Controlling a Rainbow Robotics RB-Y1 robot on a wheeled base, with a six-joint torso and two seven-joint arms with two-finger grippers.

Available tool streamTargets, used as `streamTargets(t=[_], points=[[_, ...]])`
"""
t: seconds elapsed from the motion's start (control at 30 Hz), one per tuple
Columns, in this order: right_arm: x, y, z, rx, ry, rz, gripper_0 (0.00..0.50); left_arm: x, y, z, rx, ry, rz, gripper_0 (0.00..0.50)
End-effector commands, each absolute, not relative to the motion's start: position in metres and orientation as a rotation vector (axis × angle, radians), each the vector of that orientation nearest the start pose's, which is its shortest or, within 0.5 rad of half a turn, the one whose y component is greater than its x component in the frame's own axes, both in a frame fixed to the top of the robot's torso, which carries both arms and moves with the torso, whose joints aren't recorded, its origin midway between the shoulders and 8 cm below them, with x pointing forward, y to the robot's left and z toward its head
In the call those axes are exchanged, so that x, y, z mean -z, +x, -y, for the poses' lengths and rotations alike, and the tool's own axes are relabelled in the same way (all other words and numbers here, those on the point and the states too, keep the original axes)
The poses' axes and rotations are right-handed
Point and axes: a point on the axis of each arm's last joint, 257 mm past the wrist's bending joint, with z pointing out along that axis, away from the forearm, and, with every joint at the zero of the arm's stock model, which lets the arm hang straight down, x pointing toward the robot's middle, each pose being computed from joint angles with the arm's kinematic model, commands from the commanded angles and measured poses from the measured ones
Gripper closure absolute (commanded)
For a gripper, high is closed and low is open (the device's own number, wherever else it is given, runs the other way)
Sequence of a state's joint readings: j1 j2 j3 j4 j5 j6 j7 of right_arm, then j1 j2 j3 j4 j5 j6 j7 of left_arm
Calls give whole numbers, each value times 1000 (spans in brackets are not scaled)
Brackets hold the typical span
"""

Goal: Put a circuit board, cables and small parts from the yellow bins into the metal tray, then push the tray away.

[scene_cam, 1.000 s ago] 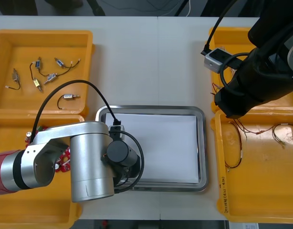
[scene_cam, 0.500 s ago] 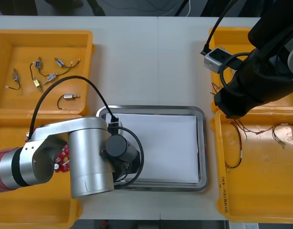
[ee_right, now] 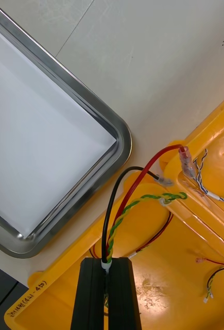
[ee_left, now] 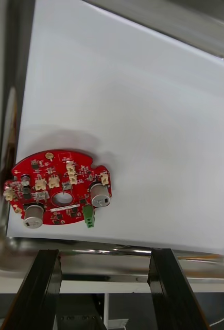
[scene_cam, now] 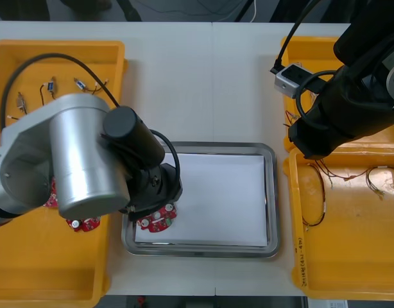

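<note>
A round red circuit board (scene_cam: 156, 218) (ee_left: 57, 195) lies flat on the white inside of the metal tray (scene_cam: 271, 192), in its near left corner. My left gripper (ee_left: 104, 252) hangs open just above the tray's near rim, the board beyond its fingertips and untouched. My right gripper (ee_right: 107, 263) is shut on a bundle of cables (ee_right: 127, 201): one red, one black, one twisted yellow and green. It holds them above the near right bin (ee_right: 158, 289), beside the tray's corner (ee_right: 122, 139). In the front view the right arm (scene_cam: 341, 109) hides that gripper.
The far left bin (scene_cam: 113, 64) holds several small metal parts (scene_cam: 68, 102). More red boards (scene_cam: 85, 223) lie in the near left bin (scene_cam: 30, 269). Red cables (scene_cam: 319, 192) lie in the near right bin (scene_cam: 351, 256). A twisted blue and white cable (ee_right: 204, 185) lies in the far right bin.
My left arm was already over the tray and has risen. The circuit board now lies in the tray, let go. The right arm has not moved.
</note>
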State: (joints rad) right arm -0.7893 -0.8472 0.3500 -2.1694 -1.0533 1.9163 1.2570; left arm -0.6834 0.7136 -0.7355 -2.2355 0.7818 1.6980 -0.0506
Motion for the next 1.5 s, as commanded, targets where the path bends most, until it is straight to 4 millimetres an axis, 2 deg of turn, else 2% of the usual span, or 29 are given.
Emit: streamTargets(t=[0.03, 0.27, 0.43, 0.5, 0.53, 0.7, 0.73, 0.83, 0.93, 0.97, 1.0, 1.13, 1.17, 1.2, 1.5], points=[[116, 396, 170, 91, -1061, -2510, 500, 178, 372, -118, 287, -328, -2717, 0], [132, 385, 156, 79, -1165, -2514, 500, 135, 379, -173, 225, -345, -2744, 0], [142, 377, 126, 52, -1269, -2469, 500, 106, 392, -199, 262, -346, -2734, 0], [144, 376, 118, 54, -1296, -2453, 500, 102, 395, -205, 267, -343, -2732, 0], [147, 374, 107, 62, -1334, -2430, 500, 95, 401, -213, 269, -335, -2724, 0], [155, 372, 88, 92, -1403, -2376, 500, 90, 413, -237, 236, -332, -2720, 0], [160, 370, 81, 100, -1432, -2359, 500, 87, 420, -248, 214, -325, -2714, 0], [169, 365, 72, 104, -1486, -2329, 500, 86, 430, -266, 184, -319, -2713, 0], [177, 364, 65, 130, -1587, -2256, 500, 90, 439, -283, 129, -298, -2714, 0], [177, 364, 65, 130, -1587, -2256, 500, 90, 439, -283, 129, -298, -2714, 0], [183, 363, 64, 158, -1644, -2217, 500, 92, 444, -293, 93, -284, -2713, 0], [197, 359, 59, 198, -1747, -2147, 500, 98, 453, -311, 42, -243, -2722, 0], [197, 359, 59, 198, -1747, -2147, 500, 98, 453, -311, 42, -243, -2722, 0], [207, 356, 58, 216, -1801, -2130, 500, 99, 459, -318, 24, -217, -2717, 0], [243, 351, 51, 229, -1954, -2078, 500, 102, 485, -338, -31, -10, -2678, 0]])
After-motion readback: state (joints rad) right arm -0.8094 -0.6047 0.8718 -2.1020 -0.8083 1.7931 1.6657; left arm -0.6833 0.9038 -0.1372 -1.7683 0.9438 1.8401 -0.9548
